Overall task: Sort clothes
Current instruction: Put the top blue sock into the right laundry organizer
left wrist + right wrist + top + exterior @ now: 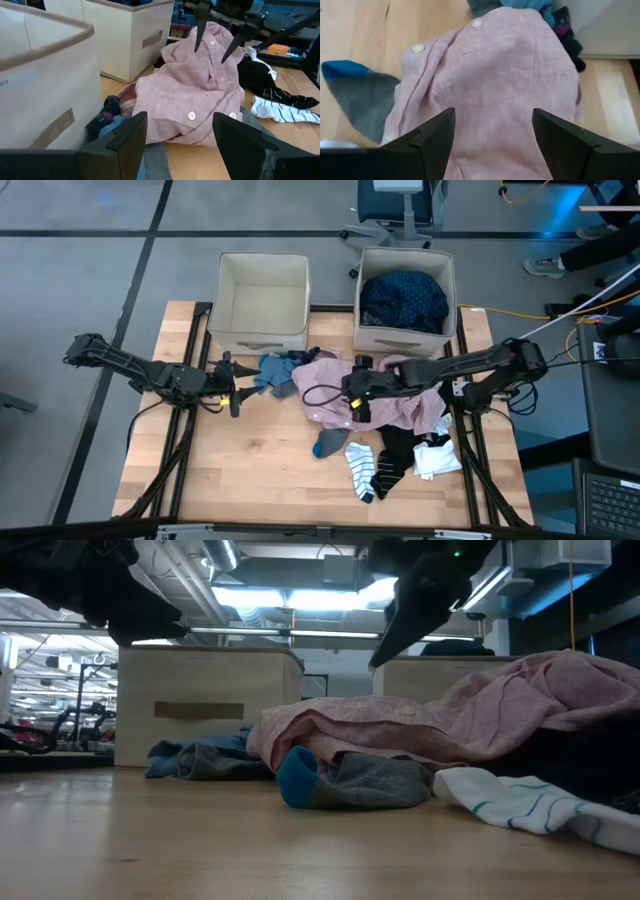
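Two beige fabric bins are standing side by side at the far edge of the wooden table [250,470]: the left bin [262,302] is showing only its bare inner walls, while the right bin [405,300] is holding a navy dotted top [403,298]. The remaining clothes are lying in a loose pile in front of the bins, toward the right half of the table. A pink button shirt [375,402] is forming the crumpled centre of that pile. A blue garment [275,372] is lying bunched at the shirt's left edge, just in front of the left bin. A grey sock with a teal toe [330,443] is lying at the near edge of the shirt, touching it. A striped sock [370,470] is lying nearer the front edge, beside a black piece [400,448] and a white piece [437,455]. The right gripper [356,402] is hovering directly over the pink shirt with its fingers spread wide and holding nothing; in its wrist view the shirt fabric is filling the gap between the two fingers. The left gripper [234,388] is waiting to the left of the pile, above bare table near the blue garment, with its fingers also spread wide and holding nothing.
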